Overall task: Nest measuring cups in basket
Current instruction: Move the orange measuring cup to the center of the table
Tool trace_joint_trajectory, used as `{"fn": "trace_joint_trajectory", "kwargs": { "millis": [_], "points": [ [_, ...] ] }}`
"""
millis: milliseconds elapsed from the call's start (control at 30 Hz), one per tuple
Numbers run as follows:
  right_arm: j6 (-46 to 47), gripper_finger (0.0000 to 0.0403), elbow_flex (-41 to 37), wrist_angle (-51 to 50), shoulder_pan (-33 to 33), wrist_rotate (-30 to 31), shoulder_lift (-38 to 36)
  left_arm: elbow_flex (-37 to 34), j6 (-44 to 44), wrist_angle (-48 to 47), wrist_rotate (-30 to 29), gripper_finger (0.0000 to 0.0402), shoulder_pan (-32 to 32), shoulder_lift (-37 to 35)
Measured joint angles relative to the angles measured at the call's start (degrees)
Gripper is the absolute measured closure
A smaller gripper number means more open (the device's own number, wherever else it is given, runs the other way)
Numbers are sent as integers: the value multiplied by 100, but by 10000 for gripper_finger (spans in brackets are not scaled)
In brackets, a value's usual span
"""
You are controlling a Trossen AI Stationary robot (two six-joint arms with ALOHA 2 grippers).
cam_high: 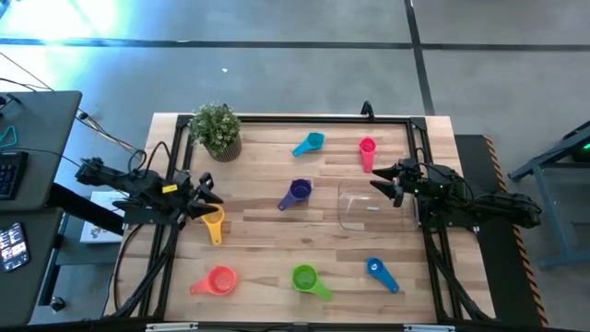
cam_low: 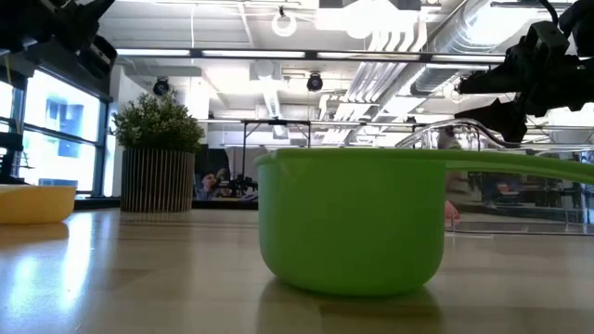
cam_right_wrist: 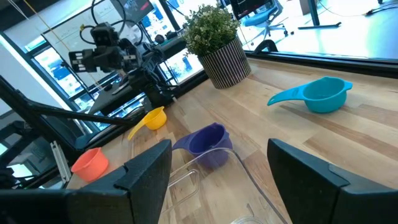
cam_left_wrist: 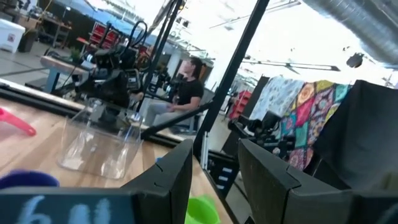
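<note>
Seven cups lie apart on the wooden table: light blue (cam_high: 312, 142), magenta (cam_high: 367, 152), purple (cam_high: 297, 192), yellow (cam_high: 214, 223), salmon (cam_high: 218, 279), green (cam_high: 307, 278), blue (cam_high: 380, 272). The clear basket (cam_high: 373, 205) stands right of centre on its base, with nothing in it. My left gripper (cam_high: 208, 190) hangs open above the table, just beyond the yellow cup's bowl. My right gripper (cam_high: 383, 181) is open too, raised over the basket's far right rim (cam_low: 520, 176); its wrist view looks past the rim (cam_right_wrist: 186, 177) toward the purple cup (cam_right_wrist: 205, 140).
A potted plant (cam_high: 218, 129) stands at the far left corner. A black frame (cam_high: 277, 118) borders the table's far, left and right edges. Bare wood lies between the cups. A person (cam_left_wrist: 186, 87) sits in the room beyond the right edge.
</note>
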Motion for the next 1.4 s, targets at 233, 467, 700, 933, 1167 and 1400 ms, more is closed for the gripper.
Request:
{"fn": "trace_joint_trajectory", "kwargs": {
  "millis": [233, 467, 700, 933, 1167, 1400],
  "points": [
    [0, 146, 1, 0, 0, 0, 1, 715, 678, -126, -5, 280, -2, 787],
    [0, 146, 2, 0, -1, 0, 0, 1808, 762, -1126, -308, 280, -1, 1988],
    [0, 146, 1, 0, -2, 0, 1, 2953, 357, -2100, -555, 280, 0, 3393],
    [0, 146, 0, 0, -1, 0, 0, 3619, 86, -2435, -612, 280, 0, 4566],
    [0, 146, 0, 0, 0, 0, 0, 3906, -8, -2382, -564, 280, -73, 5467],
    [0, 146, 0, 0, 0, 0, 0, 4191, -219, -2398, -566, 280, -231, 6323]
  ]
}}
